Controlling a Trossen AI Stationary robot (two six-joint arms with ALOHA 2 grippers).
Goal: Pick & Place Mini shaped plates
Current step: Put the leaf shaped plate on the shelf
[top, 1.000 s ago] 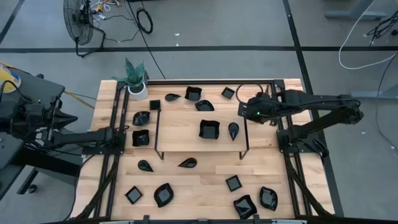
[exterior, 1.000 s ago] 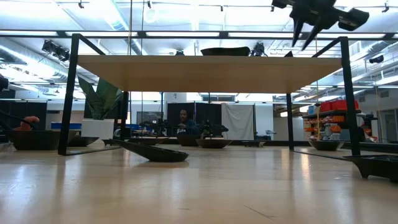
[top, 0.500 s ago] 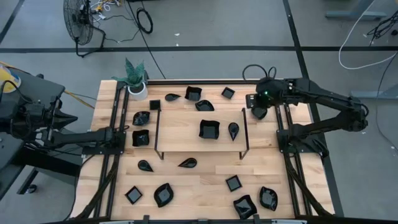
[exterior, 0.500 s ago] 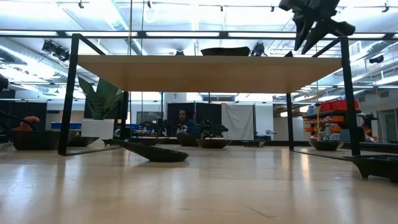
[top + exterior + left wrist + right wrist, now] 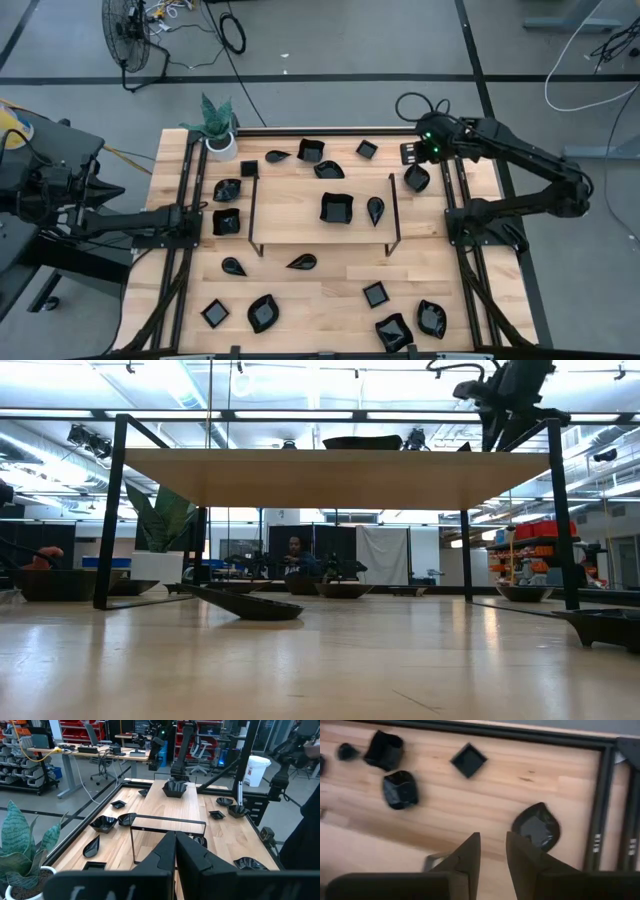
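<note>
1. Right gripper [image 5: 412,153]: raised above the table's [image 5: 300,300] far right corner, fingers [image 5: 470,855] slightly parted, holding nothing.
2. Leaf-shaped plate [image 5: 416,178]: on the tabletop just beside that gripper, outside the wire frame [image 5: 320,245].
3. Square plate [image 5: 336,208] and teardrop plate [image 5: 375,209]: on the raised shelf [image 5: 335,475].
4. Left gripper [image 5: 175,851]: fingers closed, empty, raised at the table's left edge.

I can read no text, label, brand or number anywhere in my views. The glossy black mini shaped plates [image 5: 336,208] and the pale wooden bench [image 5: 300,290] carry no legible markings.
</note>
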